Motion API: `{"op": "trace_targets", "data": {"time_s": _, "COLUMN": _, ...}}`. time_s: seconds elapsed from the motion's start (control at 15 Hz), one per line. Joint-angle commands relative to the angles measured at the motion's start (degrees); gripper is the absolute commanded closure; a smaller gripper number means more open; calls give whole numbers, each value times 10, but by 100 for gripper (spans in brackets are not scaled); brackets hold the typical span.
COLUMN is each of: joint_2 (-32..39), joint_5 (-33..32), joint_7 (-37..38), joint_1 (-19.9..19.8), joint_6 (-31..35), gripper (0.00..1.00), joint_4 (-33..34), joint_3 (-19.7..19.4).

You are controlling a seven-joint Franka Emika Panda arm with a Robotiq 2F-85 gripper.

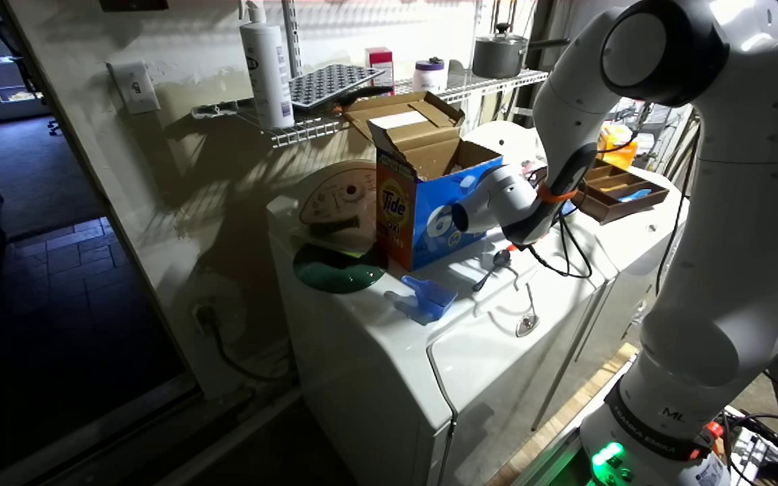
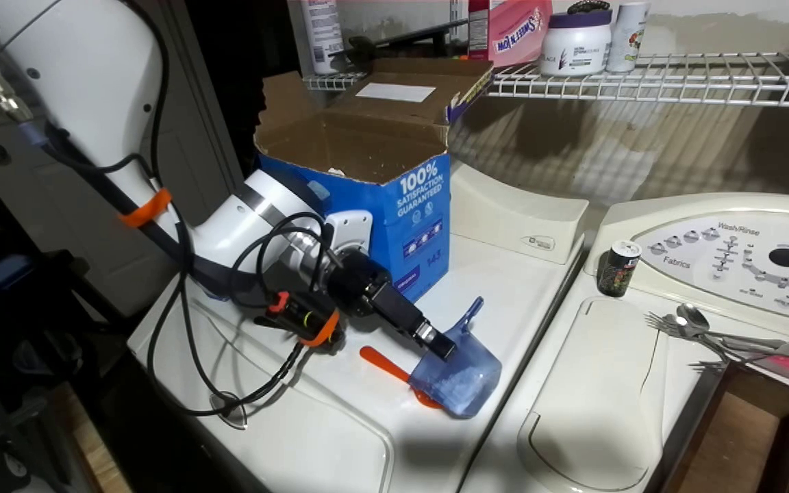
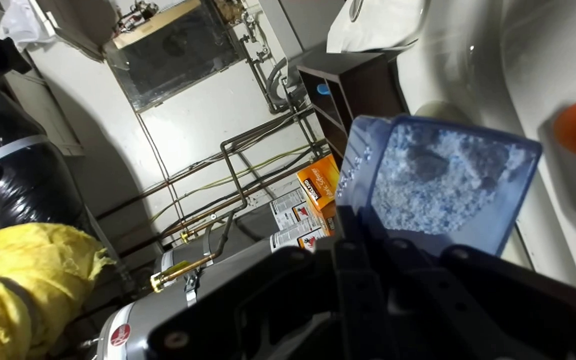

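Close wrist view into blue scoop

Orange utensil partly hidden behind blue scoop in an exterior view, dark tray cut off lower right, shaker lettering illegible, gripper cropped below in the wrist view

Tide box on white appliance

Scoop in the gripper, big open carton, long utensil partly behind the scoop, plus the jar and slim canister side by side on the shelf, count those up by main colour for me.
Blue: 2, the scoop and the carton, though the carton also has an orange side
White: 2, the jar and the canister
Orange: 1, the utensil
Total: 5
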Motion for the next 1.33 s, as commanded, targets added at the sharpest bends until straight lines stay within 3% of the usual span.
{"op": "trace_targets", "data": {"time_s": 0.0, "joint_2": 11, "joint_5": -20, "joint_7": 14, "joint_1": 2, "joint_6": -23, "gripper": 99, "joint_4": 5, "joint_3": 4}}
{"op": "trace_targets", "data": {"time_s": 1.27, "joint_2": 19, "joint_5": -38, "joint_7": 11, "joint_1": 7, "joint_6": -50, "gripper": 99, "joint_4": -2, "joint_3": 10}}
